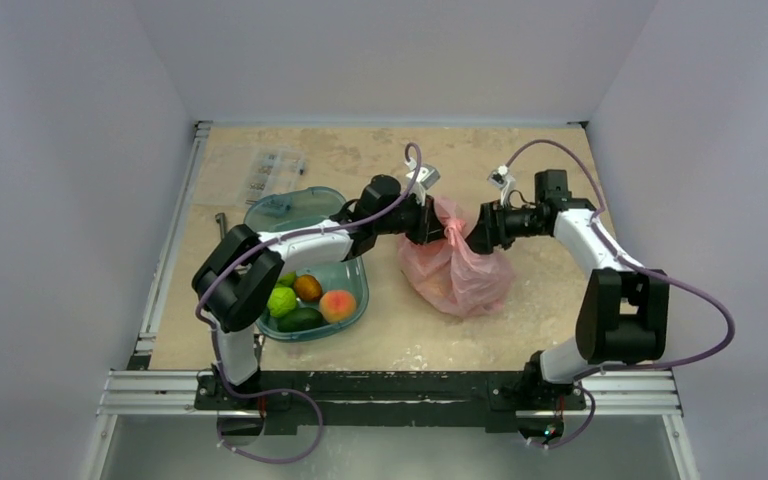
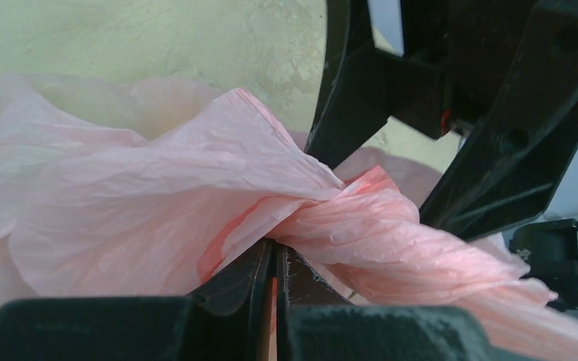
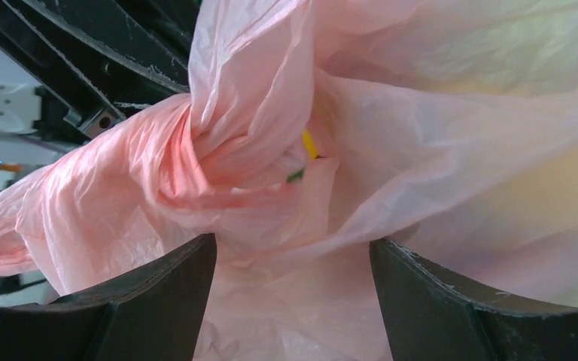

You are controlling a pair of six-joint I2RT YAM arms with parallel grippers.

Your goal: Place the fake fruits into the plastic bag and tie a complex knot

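Fingers, top view: left gripper [image 1: 439, 224] and right gripper [image 1: 471, 233] tip to tip at the gathered top of the plastic bag [image 1: 457, 275]; too small to tell spread from pinched.
Top view, knot [image 1: 453, 233]: bunched pink lump between the two grippers.
Top view, bag: slumped on the table [image 1: 530, 300], beside the teal tub [image 1: 358, 290] without touching it.
Top view, fake fruits [image 1: 337, 305]: five in the tub, two green, the others dark green, brown and peach-coloured.
Left wrist view, left fingers [image 2: 248, 282]: pressed together at the bottom edge, pinching a fold of pink film.
Left wrist view, right fingers [image 2: 354, 105]: spread apart, tips just above the twisted pink rope.
Left wrist view, bag: crumpled across the middle, twisting off to the right.
Right wrist view, right fingers [image 3: 150, 304]: spread wide at the bottom edge, the gap between filled with pink film.
Right wrist view, knot: tight twist left of centre, next to the black left gripper at upper left.
Right wrist view, bag: filling the frame, yellow and green specks deep in the folds, too small to name.
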